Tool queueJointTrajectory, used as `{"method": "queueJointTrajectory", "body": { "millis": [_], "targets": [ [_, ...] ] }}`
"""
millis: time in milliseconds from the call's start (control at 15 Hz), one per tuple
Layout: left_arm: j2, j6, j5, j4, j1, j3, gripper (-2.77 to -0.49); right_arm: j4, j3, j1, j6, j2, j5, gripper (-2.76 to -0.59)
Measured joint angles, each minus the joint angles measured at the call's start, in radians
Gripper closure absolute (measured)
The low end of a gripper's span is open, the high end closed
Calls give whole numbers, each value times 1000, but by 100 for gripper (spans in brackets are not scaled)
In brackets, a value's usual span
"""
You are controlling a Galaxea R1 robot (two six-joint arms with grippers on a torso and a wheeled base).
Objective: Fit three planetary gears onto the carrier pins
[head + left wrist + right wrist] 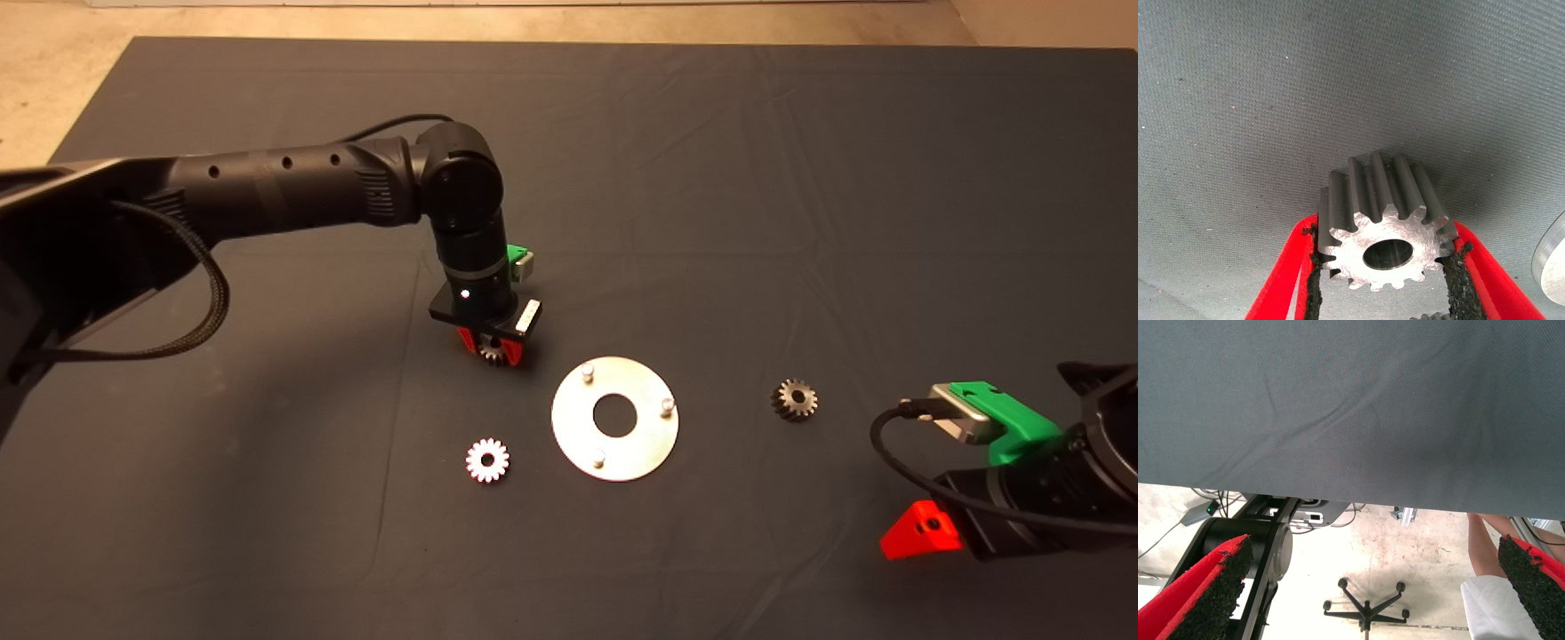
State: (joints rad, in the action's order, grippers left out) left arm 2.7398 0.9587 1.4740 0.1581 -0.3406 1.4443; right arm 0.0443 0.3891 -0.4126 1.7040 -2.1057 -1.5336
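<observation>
The shiny round carrier disc (636, 449) lies mid-mat with three upright pins (587, 372), all bare. My left gripper (492, 353) hangs just left of and behind the disc, shut on a silver planetary gear (1381, 230) held between its pads (1313, 287), still standing on the mat. A second bright gear (487, 460) lies flat on the mat left of the disc. A darker grey gear (794, 400) lies right of the disc. My right gripper (920, 531) is parked at the lower right edge, open and empty, as the right wrist view (1371, 587) shows.
The disc's rim (1553, 263) shows at the edge of the left wrist view. Past the mat's edge the right wrist view shows the floor, a chair base (1366, 608), a black robot base (1255, 547) and a person's leg (1485, 550).
</observation>
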Motion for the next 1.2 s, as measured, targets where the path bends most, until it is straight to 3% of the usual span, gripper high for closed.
{"method": "queueJointTrajectory", "body": {
  "millis": [200, 333, 533, 667, 1200],
  "targets": [
    [0, 1, 3, 1, -1, -4, -101, 0, 0, 0, 0, 0, 0, -273],
    [0, 24, 25, 3, -8, -34, -100, 0, 0, 0, 0, 0, 0, -273],
    [6, 81, 36, 0, -65, -108, -99, 0, 0, 0, 0, 0, 0, -273],
    [27, 93, 44, 0, -96, -114, -99, 0, 0, 2, 0, 0, 0, -273],
    [137, 162, 46, -12, -89, -116, -99, 0, 0, 6, 0, 0, 0, -273]
  ]
}}
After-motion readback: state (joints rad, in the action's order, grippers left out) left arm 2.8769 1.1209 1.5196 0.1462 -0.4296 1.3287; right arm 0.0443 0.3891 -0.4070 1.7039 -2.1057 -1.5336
